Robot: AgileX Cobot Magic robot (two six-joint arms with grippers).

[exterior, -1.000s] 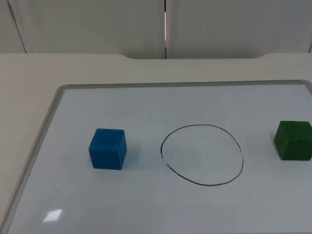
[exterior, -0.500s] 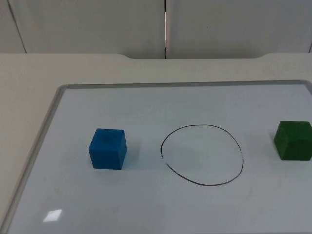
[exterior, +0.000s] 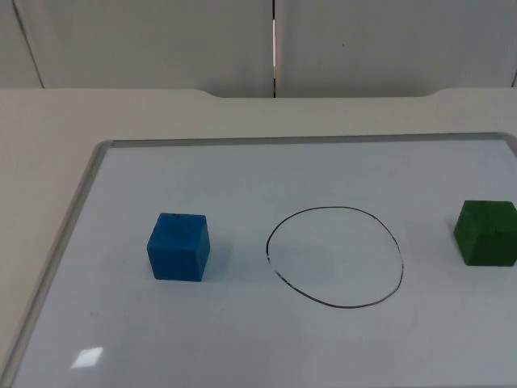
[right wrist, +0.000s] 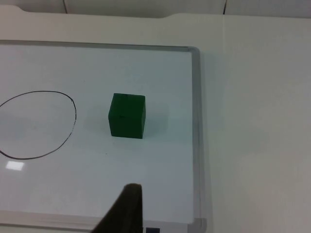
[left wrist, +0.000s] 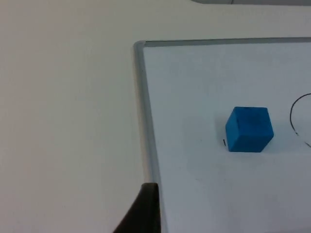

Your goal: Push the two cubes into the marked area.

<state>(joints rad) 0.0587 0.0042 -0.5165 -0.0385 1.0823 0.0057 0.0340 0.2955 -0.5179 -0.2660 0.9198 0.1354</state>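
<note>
While both cubes sit outside the drawn circle point(exterior: 334, 256) on the whiteboard point(exterior: 242, 170), blue cube point(exterior: 178, 246) lies left of it, green cube point(exterior: 485, 233) well right near the board's edge. Left gripper point(left wrist: 141, 213) hovers over the frame near blue cube, right gripper point(right wrist: 124, 211) near green cube; can't tell opening on either, nothing held.

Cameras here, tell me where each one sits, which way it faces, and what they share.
Top view: fixed above the table, looking down and forward at the whiteboard, with the blue cube left of the drawn circle and the green cube right of it.
Left wrist view: on the left arm, off the board's left edge; one black fingertip shows. Shares the blue cube with the top view.
Right wrist view: on the right arm, near the board's right edge; one black fingertip shows. Shares the green cube and circle.
</note>
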